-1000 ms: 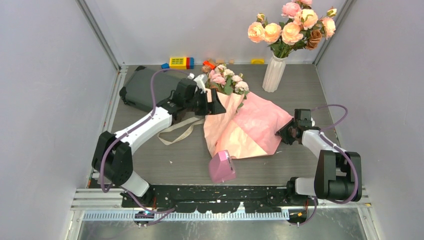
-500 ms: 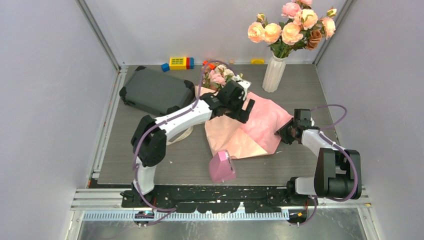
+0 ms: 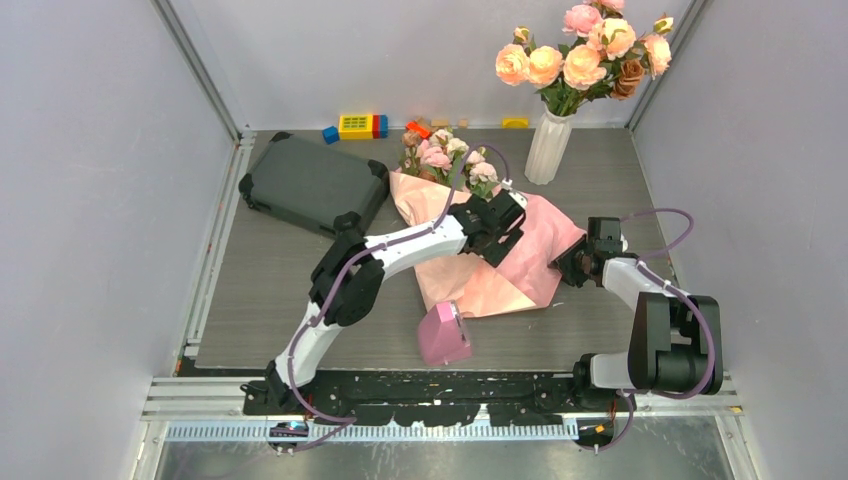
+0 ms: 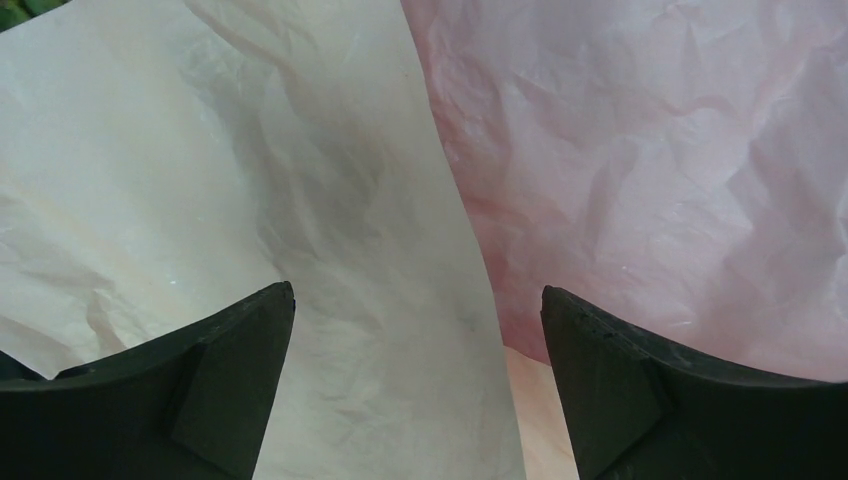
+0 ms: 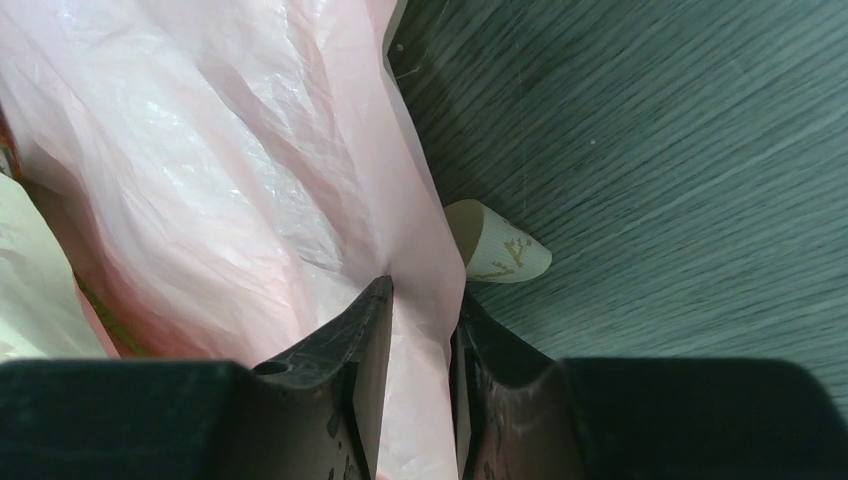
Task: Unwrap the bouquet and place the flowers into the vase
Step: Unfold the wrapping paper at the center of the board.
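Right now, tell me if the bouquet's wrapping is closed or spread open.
Only partly spread open: one flap of the wrapping paper still lies folded over the stems, flowers bare at its far end, right gripper pinching one edge.

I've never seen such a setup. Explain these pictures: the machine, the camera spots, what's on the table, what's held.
Two robot arms are bolted at the near edge of the table. The wide picture looks down from above; each close-up comes from a camera on one wrist. On it lie pink wrapping paper, only partly opened, with small roses at its far end, a dark case, a pink wedge and toy blocks. A white vase at the back holds peach roses. The left arm reaches over the paper, jaws wide open, holding nothing. The right arm has its jaws pinched on the paper's edge.
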Robot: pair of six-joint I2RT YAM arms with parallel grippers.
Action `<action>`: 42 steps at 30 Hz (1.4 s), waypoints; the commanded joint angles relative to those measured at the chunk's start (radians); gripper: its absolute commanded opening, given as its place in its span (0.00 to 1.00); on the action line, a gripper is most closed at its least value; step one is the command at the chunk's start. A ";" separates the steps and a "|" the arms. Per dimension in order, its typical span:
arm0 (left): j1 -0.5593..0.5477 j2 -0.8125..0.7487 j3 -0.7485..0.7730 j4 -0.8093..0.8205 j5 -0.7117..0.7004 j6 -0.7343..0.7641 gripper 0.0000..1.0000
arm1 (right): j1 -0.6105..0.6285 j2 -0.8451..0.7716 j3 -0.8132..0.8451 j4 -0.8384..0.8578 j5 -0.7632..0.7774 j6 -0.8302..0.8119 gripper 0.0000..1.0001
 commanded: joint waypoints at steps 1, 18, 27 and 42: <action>-0.007 0.018 0.060 0.001 -0.094 0.060 0.94 | -0.005 0.007 -0.004 0.030 0.006 0.011 0.32; -0.015 0.013 0.036 0.081 -0.300 0.171 0.37 | -0.005 0.005 -0.005 0.032 0.016 0.015 0.32; 0.001 -0.104 -0.065 0.079 -0.282 0.072 0.00 | -0.005 -0.005 -0.009 0.032 0.048 0.014 0.16; 0.238 -0.538 -0.571 0.154 -0.136 -0.221 0.00 | -0.005 -0.027 -0.037 0.030 0.193 0.032 0.00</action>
